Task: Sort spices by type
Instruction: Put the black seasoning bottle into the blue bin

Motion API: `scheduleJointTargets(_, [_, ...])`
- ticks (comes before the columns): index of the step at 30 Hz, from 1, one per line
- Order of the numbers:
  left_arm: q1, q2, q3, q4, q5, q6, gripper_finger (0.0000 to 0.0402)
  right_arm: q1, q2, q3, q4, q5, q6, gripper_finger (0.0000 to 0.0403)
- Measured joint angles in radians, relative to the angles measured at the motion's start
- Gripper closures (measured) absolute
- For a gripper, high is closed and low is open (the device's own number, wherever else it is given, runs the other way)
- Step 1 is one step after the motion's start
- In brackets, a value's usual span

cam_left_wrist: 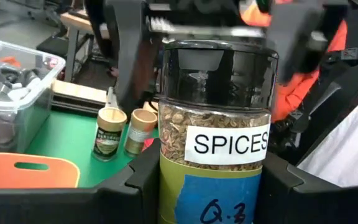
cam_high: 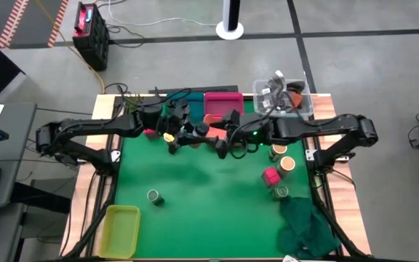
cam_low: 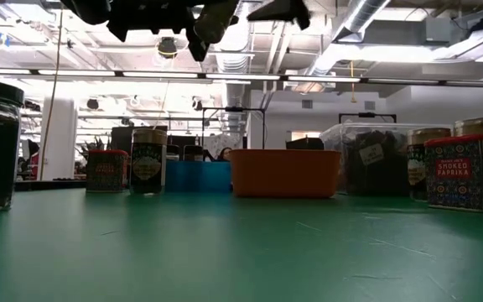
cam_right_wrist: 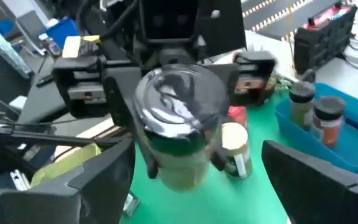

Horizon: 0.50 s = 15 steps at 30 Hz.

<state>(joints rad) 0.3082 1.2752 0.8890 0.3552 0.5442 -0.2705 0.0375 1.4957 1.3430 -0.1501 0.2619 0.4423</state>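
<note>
Left fingers (cam_left_wrist: 148, 180) around the spice jar (cam_left_wrist: 216, 124)

High view: overhead, facing straight down on the whole green-covered table (cam_high: 195, 182). Low view: at tabletop level, facing across toward the orange rectangular plastic tray (cam_low: 285, 173), also seen from above (cam_high: 217, 116). Left wrist view: very close on a black-lidded clear spice jar (cam_left_wrist: 215, 124); right wrist view faces it (cam_right_wrist: 178, 124) oppositely.

At the counter's (cam_high: 195, 182) far edge we see a blue plastic tray (cam_high: 177, 98), a pink plastic tray (cam_high: 222, 105) and a clear plastic tub (cam_high: 300, 109) side by side; a yellow plastic tray (cam_high: 121, 229) sits at the near-left corner.
</note>
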Motion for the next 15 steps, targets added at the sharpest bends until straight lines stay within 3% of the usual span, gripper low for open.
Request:
scheduleJointTargets(7, [-0.002, 0.001, 0.000, -0.006, -0.025, -0.011, 0.0235, -0.001, 0.047, 0.002, 0.091, 0.002, -0.025, 0.0050])
scheduleJointTargets(15, [-0.008, 0.001, 0.000, -0.032, -0.013, -0.033, 0.0233, -0.015, 0.049, 0.001, 0.115, 0.003, -0.051, 0.0124])
